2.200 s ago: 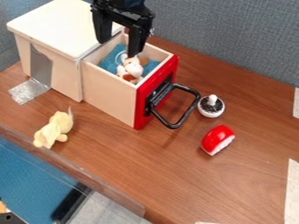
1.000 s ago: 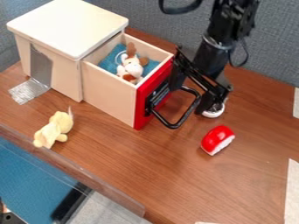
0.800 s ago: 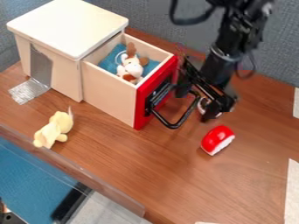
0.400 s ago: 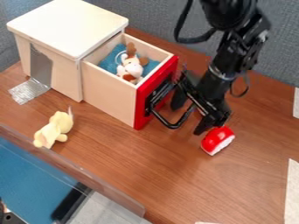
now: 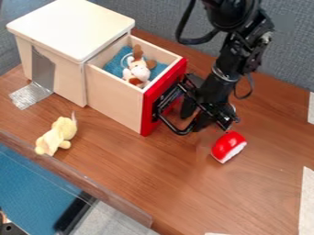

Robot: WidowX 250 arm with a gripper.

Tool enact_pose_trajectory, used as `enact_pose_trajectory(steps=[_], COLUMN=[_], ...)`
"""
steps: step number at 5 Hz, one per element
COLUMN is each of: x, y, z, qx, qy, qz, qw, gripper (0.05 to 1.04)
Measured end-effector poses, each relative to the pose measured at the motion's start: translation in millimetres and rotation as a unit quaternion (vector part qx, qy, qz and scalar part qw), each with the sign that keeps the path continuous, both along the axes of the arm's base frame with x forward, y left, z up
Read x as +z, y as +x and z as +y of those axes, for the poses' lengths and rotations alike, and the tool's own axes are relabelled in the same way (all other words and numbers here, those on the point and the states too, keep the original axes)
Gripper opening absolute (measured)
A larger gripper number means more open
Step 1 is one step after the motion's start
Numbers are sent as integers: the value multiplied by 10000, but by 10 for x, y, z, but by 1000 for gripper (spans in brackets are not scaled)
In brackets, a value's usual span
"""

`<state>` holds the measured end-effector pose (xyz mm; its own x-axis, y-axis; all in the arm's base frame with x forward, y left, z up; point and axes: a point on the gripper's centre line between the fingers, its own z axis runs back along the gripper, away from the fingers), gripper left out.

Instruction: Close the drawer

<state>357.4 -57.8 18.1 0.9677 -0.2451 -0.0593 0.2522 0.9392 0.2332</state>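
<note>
The black gripper (image 5: 193,118) hangs at the outer bar of the drawer handle, its two fingers parted with a small gap. The black loop handle (image 5: 179,131) sticks out from the red drawer front (image 5: 149,112), and the gripper overlaps its right part. Whether they touch, I cannot tell. Pulled out of the white-topped cabinet (image 5: 73,27), the wooden drawer (image 5: 115,96) stands open with a brown and white plush toy (image 5: 139,71) on blue cloth inside.
A red and white toy piece (image 5: 228,147) lies just below and right of the gripper. The yellow plush (image 5: 58,136) is left of the drawer. Silver tape (image 5: 29,95) runs down to the table, and a clear-edged barrier (image 5: 80,181) crosses the lower left.
From above the drawer, the gripper came over to the right side of the handle, then shifted down and slightly left. Its fingers have drawn closer together. The drawer has stayed in place.
</note>
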Motion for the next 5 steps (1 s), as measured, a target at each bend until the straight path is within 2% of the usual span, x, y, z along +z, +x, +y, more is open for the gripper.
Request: enact_pose_trajectory(steps=[1, 3, 4, 5], x=[6, 37, 129, 131], y=[9, 56, 127, 126], z=[130, 717, 984, 1191], qx=[222, 873, 1186, 1444], qy=[119, 320, 327, 342], qz=[-15, -43, -132, -78], qw=[9997, 9957, 9923, 9889], gripper=[200, 154, 127, 116])
